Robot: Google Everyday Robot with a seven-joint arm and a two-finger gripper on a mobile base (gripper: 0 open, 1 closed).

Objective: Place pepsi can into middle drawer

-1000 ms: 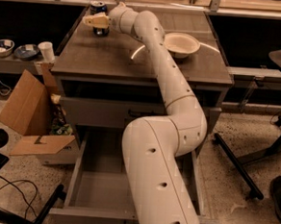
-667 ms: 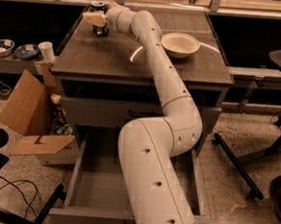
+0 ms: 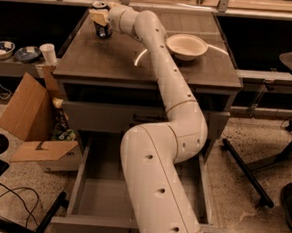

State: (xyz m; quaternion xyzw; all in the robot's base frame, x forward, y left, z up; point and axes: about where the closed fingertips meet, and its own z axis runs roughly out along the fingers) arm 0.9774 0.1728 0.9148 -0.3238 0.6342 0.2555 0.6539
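Cardboard, in the form of an open box (image 3: 30,111), is seen on the floor far below the pincer (image 3: 99,18) and to its left. A white cup (image 3: 48,54) is set on a low shelf, also lower than the pincer and to its left. The pincer is held at the back left corner of the bench (image 3: 114,68), right at the pepsi can (image 3: 104,29), which stands upright on the bench top. The can's silver top shows just above the pincer and its dark blue body just below. The pincer is closing on the can.

From the pincer the white arm (image 3: 161,82) is stretched to the right and forward across the bench top. It is bent at an elbow in front of the bench and carried down into a thick segment at the bottom of the view. A white bowl (image 3: 186,46) is set on the bench to the right of the pincer, beyond the arm and well apart from the can.

Far below the pincer, under a closed grey drawer front (image 3: 101,116), the middle drawer (image 3: 98,193) is pulled out, its grey floor partly hidden by the arm. A dark metal leg (image 3: 247,170) is seen on the floor far to the lower right.
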